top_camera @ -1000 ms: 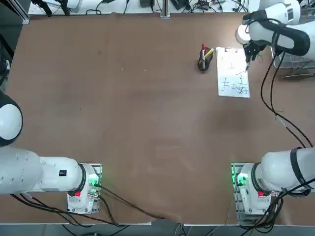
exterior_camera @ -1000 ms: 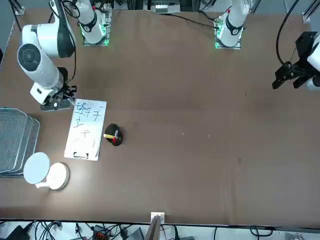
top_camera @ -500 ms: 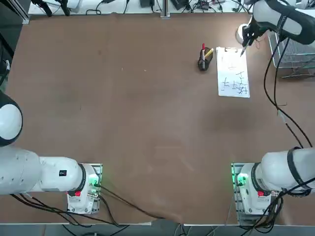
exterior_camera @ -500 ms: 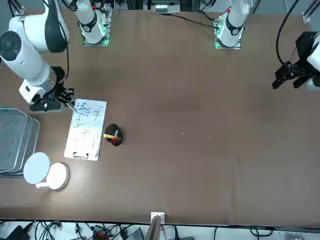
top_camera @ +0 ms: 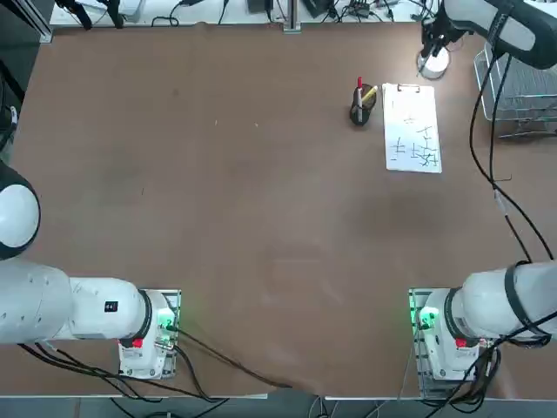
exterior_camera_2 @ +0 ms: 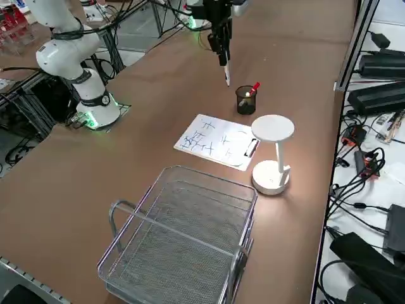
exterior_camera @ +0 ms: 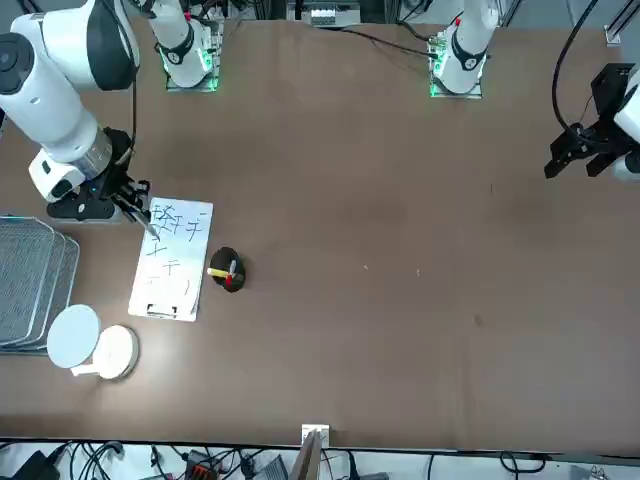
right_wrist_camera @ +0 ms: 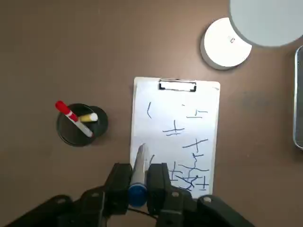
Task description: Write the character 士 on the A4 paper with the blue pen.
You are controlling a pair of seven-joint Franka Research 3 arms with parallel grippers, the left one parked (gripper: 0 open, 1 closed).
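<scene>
The right gripper (right_wrist_camera: 138, 178) clamps the blue pen (right_wrist_camera: 139, 174), seemingly white-barrelled, blue-capped.

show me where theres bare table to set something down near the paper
The wide bare table beyond the pen cup is free. Crowded: the lamp by the paper's clip, the wire basket beside it. The right gripper holds the blue pen raised overhead.

The white A4 paper (right_wrist_camera: 176, 135) lies flat on the brown table, metal clip on one short edge and scattered dark pen strokes across it, while the blue pen (right_wrist_camera: 138, 177), white-barrelled with a blue cap end, hangs tip-down above it, clear of the sheet.
</scene>
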